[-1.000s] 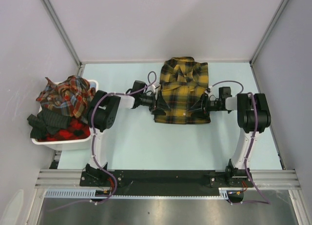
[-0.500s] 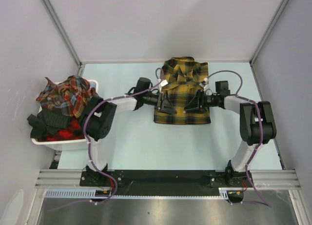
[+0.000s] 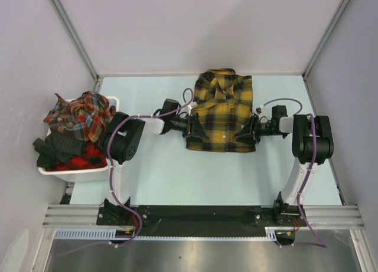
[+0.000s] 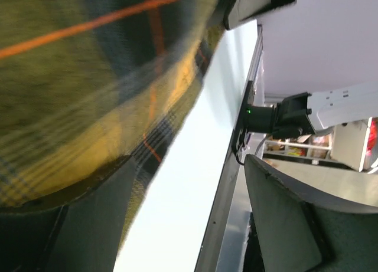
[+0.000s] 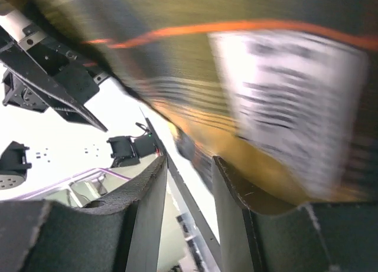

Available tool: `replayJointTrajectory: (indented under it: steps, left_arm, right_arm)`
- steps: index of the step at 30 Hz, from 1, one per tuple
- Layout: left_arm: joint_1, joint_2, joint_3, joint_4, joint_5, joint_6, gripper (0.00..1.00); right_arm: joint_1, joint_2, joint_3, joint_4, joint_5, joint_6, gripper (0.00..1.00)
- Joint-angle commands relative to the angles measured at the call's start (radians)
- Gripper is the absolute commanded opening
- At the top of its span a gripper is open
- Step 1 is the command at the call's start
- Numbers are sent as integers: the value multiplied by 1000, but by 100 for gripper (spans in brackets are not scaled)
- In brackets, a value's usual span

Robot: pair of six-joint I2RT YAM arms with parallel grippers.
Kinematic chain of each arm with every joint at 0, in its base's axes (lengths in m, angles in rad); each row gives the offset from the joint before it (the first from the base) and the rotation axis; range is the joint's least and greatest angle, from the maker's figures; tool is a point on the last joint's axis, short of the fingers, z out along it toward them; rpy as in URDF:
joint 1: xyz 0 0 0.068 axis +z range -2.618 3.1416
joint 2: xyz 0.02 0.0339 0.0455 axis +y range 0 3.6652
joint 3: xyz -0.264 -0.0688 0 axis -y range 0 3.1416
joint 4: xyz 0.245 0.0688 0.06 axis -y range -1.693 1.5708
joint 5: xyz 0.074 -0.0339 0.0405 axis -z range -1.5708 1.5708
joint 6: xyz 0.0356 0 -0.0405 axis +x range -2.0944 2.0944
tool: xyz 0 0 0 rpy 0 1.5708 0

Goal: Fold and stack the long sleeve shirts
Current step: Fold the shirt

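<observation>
While both arms reach in low, we see the left gripper [image 3: 198,129] wide open, cloth lying beneath one jaw, unclamped. The right gripper [image 3: 245,130] is half-closed, its gap apparently empty. The yellow shirt [image 3: 223,110] lies between the two, collar beyond the fingertips. Risk: right shuts w/o fabric, or on one layer only, so the fold drags apart.

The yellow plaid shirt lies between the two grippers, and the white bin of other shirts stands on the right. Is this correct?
No: the top external view shows the white bin of other shirts on the left. The yellow plaid shirt does lie between the left gripper and the right gripper.
</observation>
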Motion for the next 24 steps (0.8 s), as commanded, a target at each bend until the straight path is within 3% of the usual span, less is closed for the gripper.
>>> replayJointTrajectory:
  steps: [1, 3, 7, 11, 16, 19, 24]
  left_arm:
    - [-31, -98, 107, -60, 16, 84, 81]
    - [-48, -58, 191, 3, -7, 48, 81]
    - [-47, 118, 335, 104, -128, -112, 78]
    - [-13, 284, 469, 3, -203, -89, 78]
    - [27, 258, 351, -51, -268, -87, 79]
    - [52, 209, 256, 56, -156, -107, 79]
    - [42, 113, 289, 170, -13, -87, 79]
  right_arm:
    - [66, -125, 100, 111, -12, 94, 42]
    - [112, -99, 130, 299, 1, 223, 42]
    - [138, 83, 226, 460, 33, 349, 41]
    - [97, 267, 246, 590, 96, 446, 38]
    - [21, 322, 264, 497, 136, 334, 38]
    - [24, 257, 292, 373, 90, 245, 39]
    - [49, 127, 333, 259, 5, 133, 40]
